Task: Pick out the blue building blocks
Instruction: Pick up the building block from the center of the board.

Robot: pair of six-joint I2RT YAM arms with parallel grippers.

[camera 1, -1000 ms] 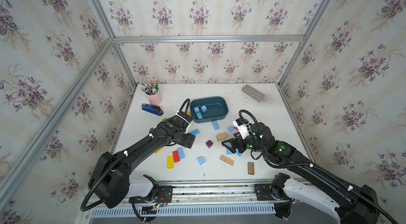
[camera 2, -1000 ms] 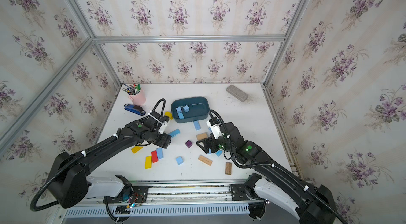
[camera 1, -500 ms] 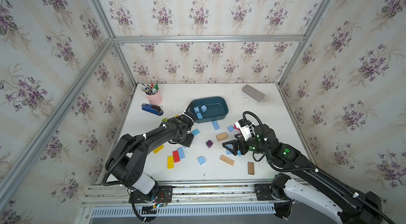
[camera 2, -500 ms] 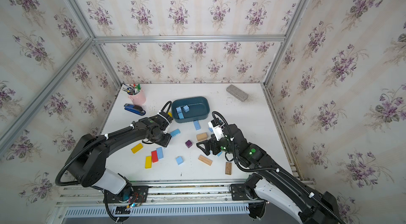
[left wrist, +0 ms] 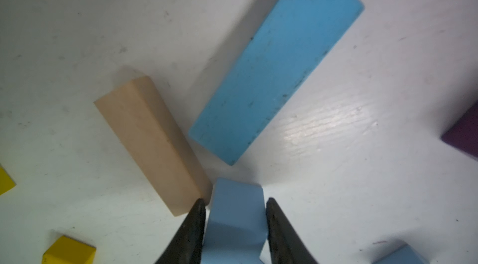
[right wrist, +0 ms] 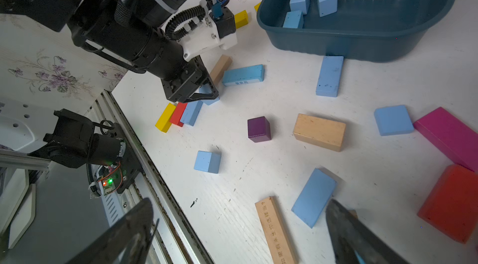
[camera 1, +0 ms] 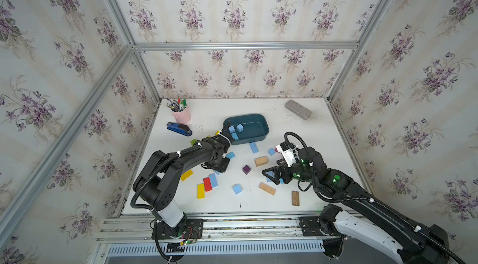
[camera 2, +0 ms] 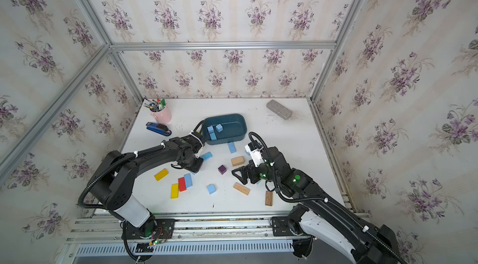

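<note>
- The left gripper (left wrist: 234, 211) is closed narrow on a small light-blue block (left wrist: 235, 224). Both black fingers (left wrist: 194, 226) press against its opposite sides, and the block fills the gap between them.
- Whether that block is clear of the white table (camera 1: 297, 130) cannot be told. In both top views the gripper sits low over the table, with the dark teal bin (camera 1: 258, 117) on one side and a cluster of coloured blocks on the other.
- A plain wood block (left wrist: 152, 143) lies just past the fingertips, its end almost touching the gripped block. A flat blue brick (left wrist: 276, 66) lies beside it, apart from both.
- The right gripper (right wrist: 240, 205) stands wide open and holds nothing.
- A blue oblong block (right wrist: 314, 196) lies flat on the table in the gap between the right gripper's fingers, close to one of them. No contact shows.
- A lettered wood plank (right wrist: 275, 231) lies just beside that block, also within the gap.
- Three blue blocks (camera 1: 234, 132) sit inside the bin, bunched at the end nearer the left arm.
- More blue pieces lie loose on the table. A long blue brick (camera 1: 254, 147) is just beside the bin's near wall.
- A square blue block (camera 1: 271, 151) is near the right arm's wrist.
- A blue cube (camera 1: 237, 189) stands alone toward the front.
- A pale blue brick (camera 1: 213, 180) touches a red block (camera 1: 207, 183).
</note>
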